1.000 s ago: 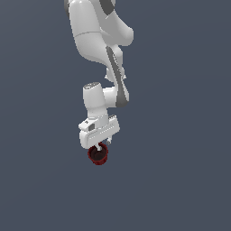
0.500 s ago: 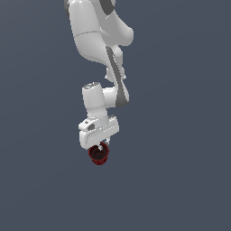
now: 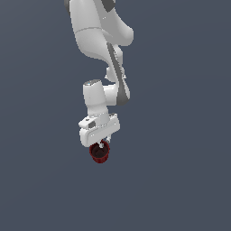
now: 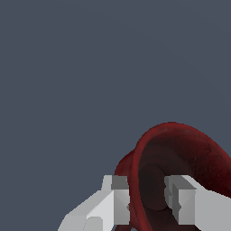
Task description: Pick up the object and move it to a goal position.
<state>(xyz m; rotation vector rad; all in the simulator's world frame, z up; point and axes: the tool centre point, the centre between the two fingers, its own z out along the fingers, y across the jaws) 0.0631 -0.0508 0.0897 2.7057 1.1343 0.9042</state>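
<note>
The object, a small dark red cup [image 3: 100,153], hangs under the white gripper [image 3: 103,145] in the exterior view, held off any surface. In the wrist view the cup [image 4: 189,153] is tilted with its dark inside facing the camera. The gripper [image 4: 146,198] is shut on the cup's rim, with one grey finger pad [image 4: 121,198] outside the wall and the other finger pad [image 4: 173,196] inside the cup. The cup's outer wall is visible in the exterior view below its own rim.
Only the white arm [image 3: 97,36], reaching down from above, and a plain dark grey-blue background show. No table edge, goal marker or other object is visible.
The arm and the held cup have risen slightly in the exterior view. The grip on the cup looks the same.
</note>
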